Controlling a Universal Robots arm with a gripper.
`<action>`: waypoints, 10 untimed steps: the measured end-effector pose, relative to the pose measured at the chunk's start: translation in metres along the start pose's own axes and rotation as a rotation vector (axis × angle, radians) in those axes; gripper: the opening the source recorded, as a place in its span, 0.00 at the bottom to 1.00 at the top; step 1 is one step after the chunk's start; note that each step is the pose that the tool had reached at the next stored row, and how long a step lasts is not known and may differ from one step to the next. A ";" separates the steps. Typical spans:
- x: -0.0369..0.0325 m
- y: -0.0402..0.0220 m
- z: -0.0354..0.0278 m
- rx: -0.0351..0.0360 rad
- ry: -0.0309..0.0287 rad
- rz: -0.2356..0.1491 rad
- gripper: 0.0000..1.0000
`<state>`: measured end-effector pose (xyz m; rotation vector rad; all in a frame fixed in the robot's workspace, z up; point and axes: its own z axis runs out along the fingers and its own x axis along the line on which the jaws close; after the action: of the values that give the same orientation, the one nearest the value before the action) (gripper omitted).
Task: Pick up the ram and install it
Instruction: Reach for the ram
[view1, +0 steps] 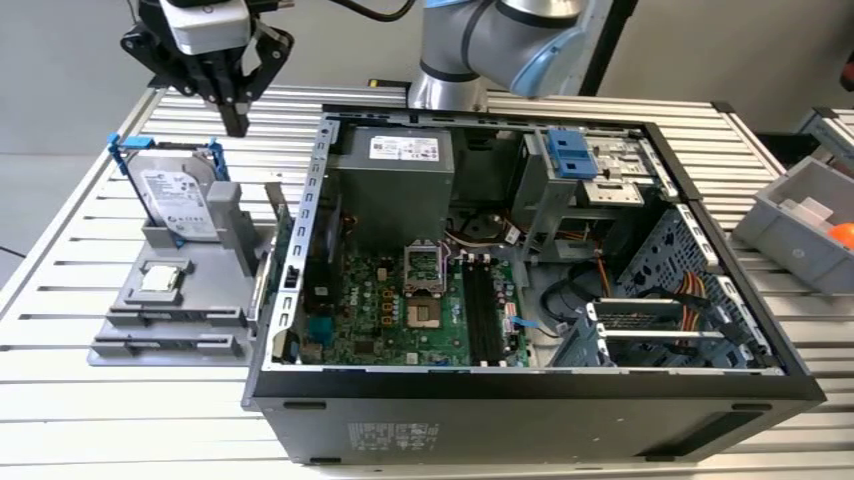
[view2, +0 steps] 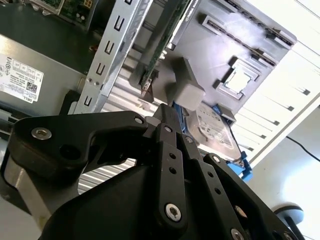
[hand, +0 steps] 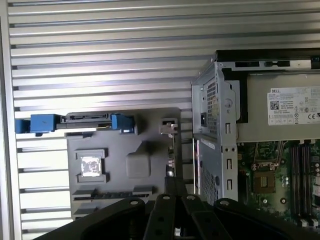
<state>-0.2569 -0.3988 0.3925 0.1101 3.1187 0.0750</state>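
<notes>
The ram is a thin stick standing on its long edge in the grey holder, in the long, low slots at its near end. Both wrist views catch it too, edge-on. My gripper hangs above the holder's right part, to the right of the hard drive, well clear of the ram. Its fingers are shut with nothing between them. The motherboard's black slots lie inside the open case.
A silver hard drive in a blue frame stands upright on the holder, and a small square processor chip lies flat on it. The open case stands at the exterior view's right of the holder. A grey bin sits at the far right.
</notes>
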 end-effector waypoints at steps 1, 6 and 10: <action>0.0018 -0.0001 -0.0001 0.0001 0.0002 0.000 0.00; 0.0092 -0.0006 -0.0002 0.0001 0.0010 0.000 0.00; 0.0143 -0.0010 -0.0004 0.0002 0.0019 0.000 0.00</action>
<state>-0.2713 -0.3988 0.3926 0.1104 3.1206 0.0749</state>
